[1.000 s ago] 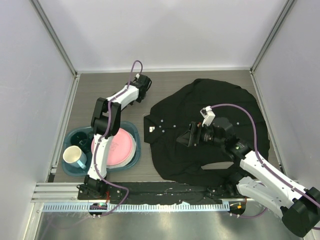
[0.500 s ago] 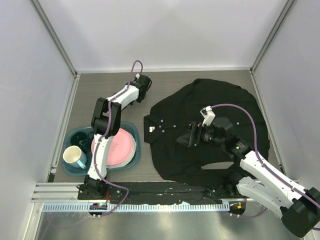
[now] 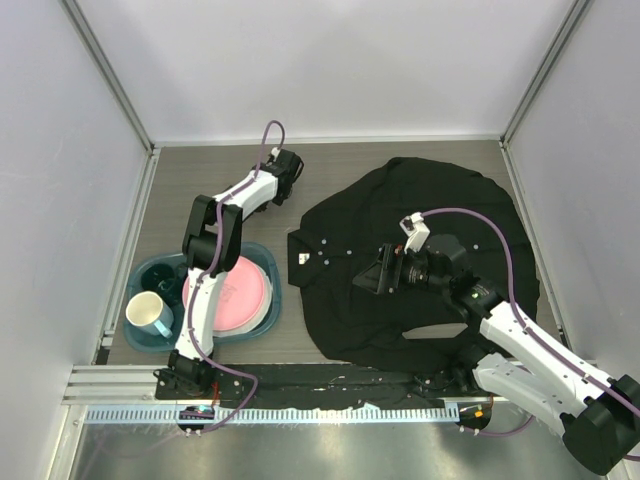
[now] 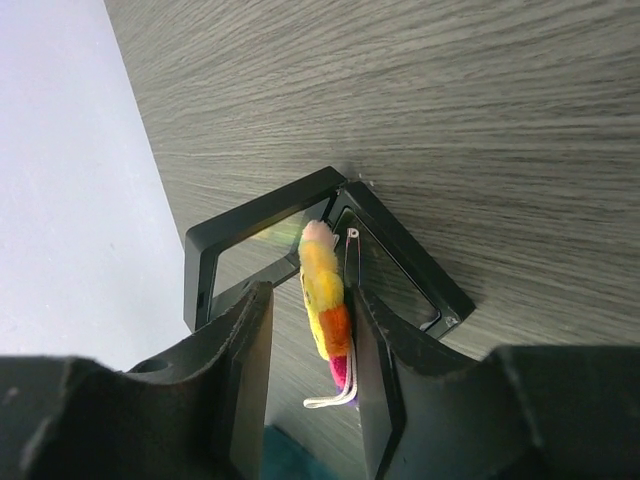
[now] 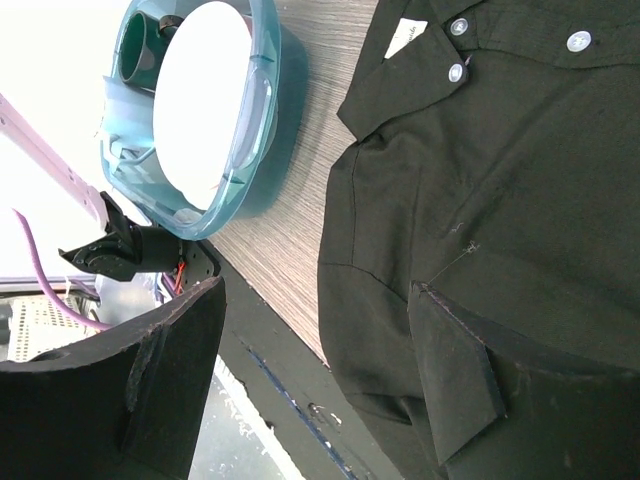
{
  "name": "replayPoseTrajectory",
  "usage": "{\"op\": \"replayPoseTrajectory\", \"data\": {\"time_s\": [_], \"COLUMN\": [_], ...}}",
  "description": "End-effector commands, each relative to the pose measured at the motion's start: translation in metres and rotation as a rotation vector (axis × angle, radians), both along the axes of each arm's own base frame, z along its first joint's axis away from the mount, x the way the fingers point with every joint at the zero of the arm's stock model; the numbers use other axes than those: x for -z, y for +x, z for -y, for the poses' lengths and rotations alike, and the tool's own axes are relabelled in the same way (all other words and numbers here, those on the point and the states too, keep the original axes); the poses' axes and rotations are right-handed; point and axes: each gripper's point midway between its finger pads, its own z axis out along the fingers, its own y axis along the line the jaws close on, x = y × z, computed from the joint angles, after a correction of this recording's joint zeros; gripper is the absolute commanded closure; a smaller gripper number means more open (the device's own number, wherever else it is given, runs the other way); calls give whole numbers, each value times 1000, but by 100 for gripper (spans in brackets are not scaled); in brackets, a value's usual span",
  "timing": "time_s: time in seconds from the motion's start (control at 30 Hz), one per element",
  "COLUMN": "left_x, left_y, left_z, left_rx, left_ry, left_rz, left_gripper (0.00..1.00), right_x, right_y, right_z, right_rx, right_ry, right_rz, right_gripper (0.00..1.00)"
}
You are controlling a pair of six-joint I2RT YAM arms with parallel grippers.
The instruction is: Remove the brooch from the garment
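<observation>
Brooch (image 4: pixel 322 290) is off the garment (image 3: pixel 440 215), well apart from its left edge, between the fingers (image 4: pixel 250 330) of the left gripper (image 3: pixel 288 168). Those fingers stand parted wider than the pin. It shows edge-on, yellow, orange and pink, close against one finger with a gap at the other. I cannot tell whether it rests on the table (image 3: pixel 200 180).

Bare wood runs from that gripper to the garment's collar, but an open black-framed case stands right at the gripper, under the brooch. Left of the garment and nearer the arm bases, a teal tub (image 3: pixel 150 270) with a pink plate (image 3: pixel 240 290) and a cup (image 3: pixel 148 312) stands just beside the cloth, a narrow strip of table between.

Over the garment's middle, the right gripper (image 5: pixel 315 290) hangs spread wide with nothing between its fingers. The garment's right edge lies near the side wall and its near edge reaches the table's front rail.
</observation>
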Motion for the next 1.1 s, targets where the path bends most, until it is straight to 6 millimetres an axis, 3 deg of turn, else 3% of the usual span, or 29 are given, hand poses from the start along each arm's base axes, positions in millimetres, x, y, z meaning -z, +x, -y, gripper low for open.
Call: {"op": "replayPoseTrajectory", "data": {"time_s": [0.0,0.33,0.57,0.83,1.0,1.07], "left_x": [-31,-48,-76,-92,-130,-163], "left_y": [6,0,-4,-21,-31,-40], "left_z": [1,9,16,27,48,56], "left_rx": [-15,-4,12,23,39,53], "left_ry": [-43,-96,-121,-174,-318,-421], "left_rz": [71,93,132,100,176,229], "left_gripper": [59,43,42,40,40,39], "right_x": [-12,-15,-19,-27,-27,-30], "right_y": [2,1,1,1,2,7], "right_z": [-3,-3,-2,1,5,9], "right_rx": [-6,-3,3,14,34,61], "right_ry": [43,51,45,37,12,-4], "right_rz": [33,24,28,40,40,50], "right_gripper": [21,21,21,21,21,21]}}
